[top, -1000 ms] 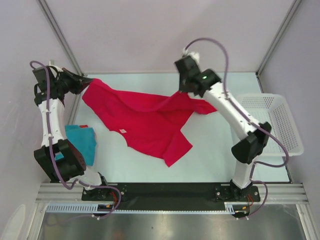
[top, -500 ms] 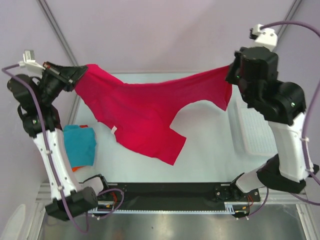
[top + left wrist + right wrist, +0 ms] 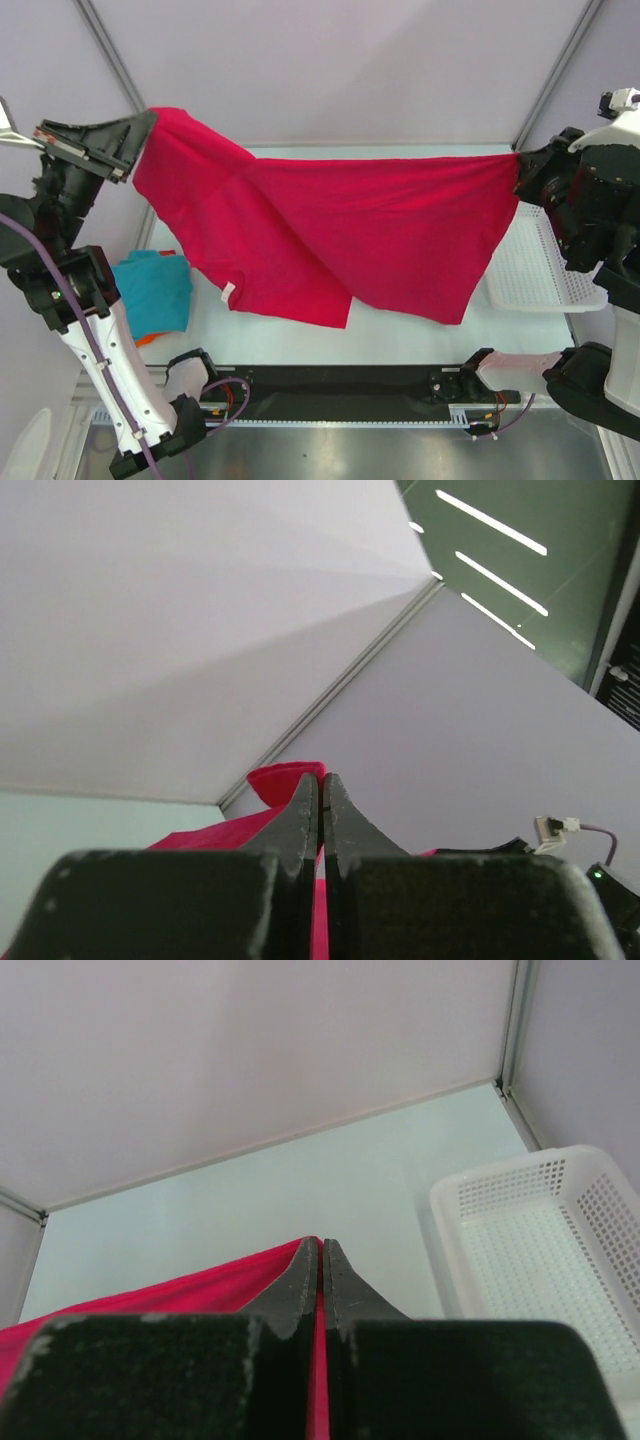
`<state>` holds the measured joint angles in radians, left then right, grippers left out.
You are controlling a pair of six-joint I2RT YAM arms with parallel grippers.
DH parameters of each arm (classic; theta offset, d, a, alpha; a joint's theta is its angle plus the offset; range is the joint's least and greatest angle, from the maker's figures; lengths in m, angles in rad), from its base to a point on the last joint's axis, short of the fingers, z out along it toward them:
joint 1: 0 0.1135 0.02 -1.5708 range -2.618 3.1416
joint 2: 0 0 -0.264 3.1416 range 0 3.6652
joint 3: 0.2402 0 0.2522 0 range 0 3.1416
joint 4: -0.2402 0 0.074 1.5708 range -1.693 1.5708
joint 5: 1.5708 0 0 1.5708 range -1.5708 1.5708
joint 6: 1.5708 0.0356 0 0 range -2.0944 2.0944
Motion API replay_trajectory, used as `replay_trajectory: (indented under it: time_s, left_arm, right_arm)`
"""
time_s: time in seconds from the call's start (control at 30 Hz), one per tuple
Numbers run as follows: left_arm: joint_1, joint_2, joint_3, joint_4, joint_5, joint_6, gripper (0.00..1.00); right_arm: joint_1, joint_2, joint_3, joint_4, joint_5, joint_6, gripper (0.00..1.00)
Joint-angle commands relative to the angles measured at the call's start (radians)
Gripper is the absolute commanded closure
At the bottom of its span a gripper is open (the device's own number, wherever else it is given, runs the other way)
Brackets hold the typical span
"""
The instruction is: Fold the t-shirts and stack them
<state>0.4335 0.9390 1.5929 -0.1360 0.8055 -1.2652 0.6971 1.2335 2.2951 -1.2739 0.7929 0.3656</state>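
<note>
Left arm (image 3: 108,365) and right arm (image 3: 590,200): white tubular links joined by bulky black joint housings. A purple cable (image 3: 97,352) trails along the left arm. The tapered fingers (image 3: 300,825) are matte black, with pale scuffs at their bases.

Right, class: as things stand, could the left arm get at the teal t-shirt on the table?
Probably not yet: the left gripper is shut on the crimson t-shirt, stretched in the air with the right gripper. The teal t-shirt itself lies uncovered.
</note>
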Motion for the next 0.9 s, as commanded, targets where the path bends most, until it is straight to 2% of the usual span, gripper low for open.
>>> replay_trajectory:
  time_s: [0.0, 0.13, 0.23, 0.37, 0.5, 0.7, 0.87]
  left_arm:
    - [0.011, 0.076, 0.188, 0.044, -0.055, -0.118, 1.00]
    - [0.011, 0.174, 0.252, 0.041, -0.065, -0.109, 1.00]
    - [0.008, 0.256, 0.259, 0.018, -0.088, -0.057, 1.00]
    - [-0.004, 0.404, 0.216, -0.039, -0.107, 0.047, 1.00]
    - [-0.038, 0.538, 0.152, -0.042, -0.129, 0.128, 1.00]
    - [-0.107, 0.785, 0.133, -0.073, -0.129, 0.204, 1.00]
    - [-0.180, 0.886, 0.153, -0.080, -0.147, 0.231, 1.00]
  right_arm:
    - [0.001, 0.015, -0.020, 0.063, 0.045, -0.007, 1.00]
    - [-0.010, 0.037, -0.104, 0.149, 0.054, -0.039, 1.00]
    - [-0.088, 0.090, -0.129, 0.171, -0.007, -0.042, 1.00]
    - [-0.220, 0.139, -0.270, 0.238, -0.139, -0.045, 1.00]
    - [-0.307, 0.233, -0.361, 0.306, -0.175, -0.050, 1.00]
    - [-0.347, 0.418, -0.387, 0.350, -0.141, -0.062, 1.00]
    - [-0.381, 0.540, -0.346, 0.381, -0.115, -0.074, 1.00]
